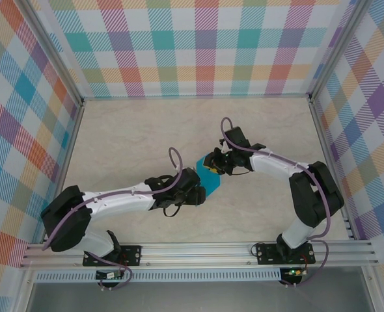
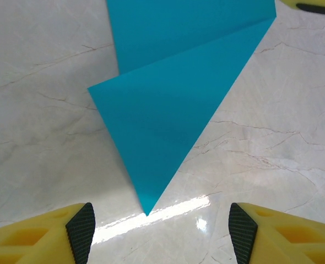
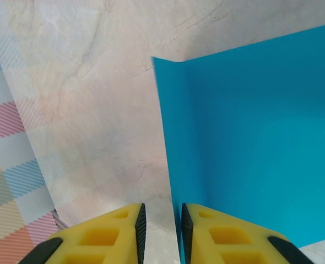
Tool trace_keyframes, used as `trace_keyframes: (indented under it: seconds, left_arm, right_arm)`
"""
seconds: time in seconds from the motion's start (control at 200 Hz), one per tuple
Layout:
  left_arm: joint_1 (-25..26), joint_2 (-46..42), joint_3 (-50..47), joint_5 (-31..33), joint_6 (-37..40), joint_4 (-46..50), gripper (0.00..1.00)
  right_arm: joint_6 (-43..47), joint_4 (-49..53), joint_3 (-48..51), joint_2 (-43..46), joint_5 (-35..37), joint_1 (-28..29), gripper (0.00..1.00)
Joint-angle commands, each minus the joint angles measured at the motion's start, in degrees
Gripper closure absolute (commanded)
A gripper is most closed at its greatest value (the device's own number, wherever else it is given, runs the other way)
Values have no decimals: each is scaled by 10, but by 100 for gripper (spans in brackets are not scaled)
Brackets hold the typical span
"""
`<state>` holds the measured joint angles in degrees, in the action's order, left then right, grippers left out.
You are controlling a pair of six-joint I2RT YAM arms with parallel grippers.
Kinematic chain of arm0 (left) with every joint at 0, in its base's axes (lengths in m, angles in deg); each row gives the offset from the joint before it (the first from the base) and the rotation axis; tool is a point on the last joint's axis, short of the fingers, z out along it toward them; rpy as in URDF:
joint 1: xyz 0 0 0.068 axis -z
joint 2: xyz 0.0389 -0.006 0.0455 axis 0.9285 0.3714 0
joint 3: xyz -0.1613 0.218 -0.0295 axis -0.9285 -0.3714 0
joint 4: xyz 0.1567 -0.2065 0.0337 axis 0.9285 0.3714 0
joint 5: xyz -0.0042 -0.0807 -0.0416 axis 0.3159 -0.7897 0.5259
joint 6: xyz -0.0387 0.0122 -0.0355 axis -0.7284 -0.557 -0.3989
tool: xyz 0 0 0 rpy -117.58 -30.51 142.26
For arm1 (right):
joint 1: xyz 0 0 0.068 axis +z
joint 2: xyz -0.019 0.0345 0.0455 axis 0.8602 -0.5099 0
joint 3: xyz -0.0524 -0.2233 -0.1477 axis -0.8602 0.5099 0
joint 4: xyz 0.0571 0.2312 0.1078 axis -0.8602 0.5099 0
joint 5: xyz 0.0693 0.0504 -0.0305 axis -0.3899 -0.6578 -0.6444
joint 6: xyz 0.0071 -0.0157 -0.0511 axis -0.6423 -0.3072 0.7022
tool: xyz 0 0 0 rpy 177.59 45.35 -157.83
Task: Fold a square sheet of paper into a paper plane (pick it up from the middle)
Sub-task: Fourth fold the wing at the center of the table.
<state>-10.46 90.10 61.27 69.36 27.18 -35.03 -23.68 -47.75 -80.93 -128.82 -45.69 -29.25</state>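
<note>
A partly folded square sheet of paper [image 2: 162, 121], teal, lay on the marble table [image 2: 36, 121] between both hands. Its pointed corner aimed straight at the left hand [image 2: 160, 231], whose fingers stood wide apart and empty. The right hand [image 3: 162, 225], fingers barely parted, sat at the paper's opposite edge, apparently unclamped.

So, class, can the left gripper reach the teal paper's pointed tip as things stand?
Probably yes: the tip of the paper lies just ahead of the open left gripper, with nothing between.
</note>
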Motion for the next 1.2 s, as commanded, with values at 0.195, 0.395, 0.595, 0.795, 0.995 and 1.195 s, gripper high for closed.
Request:
trace_keyframes:
  seconds: [0.195, 0.395, 0.595, 0.795, 0.995, 1.195]
  left_arm:
    - [39, 82, 76, 93, 6, 25, 36]
    - [57, 119, 89, 137, -6, 22, 40]
    - [66, 144, 90, 170, -8, 15, 44]
    - [66, 145, 81, 164, 13, -7, 54]
    - [66, 142, 68, 168, 27, -31, 56]
    - [66, 141, 54, 178, 17, -32, 54]
  right_arm:
    - [76, 39, -29, -30, -87, -13, 72]
    - [94, 61, -45, -40, -97, -17, 73]
    - [104, 74, -53, -42, -102, -21, 74]
    - [105, 79, -53, -43, -99, -23, 76]
    - [104, 82, -51, -41, -95, -23, 76]
    - [104, 83, -50, -42, -93, -23, 77]
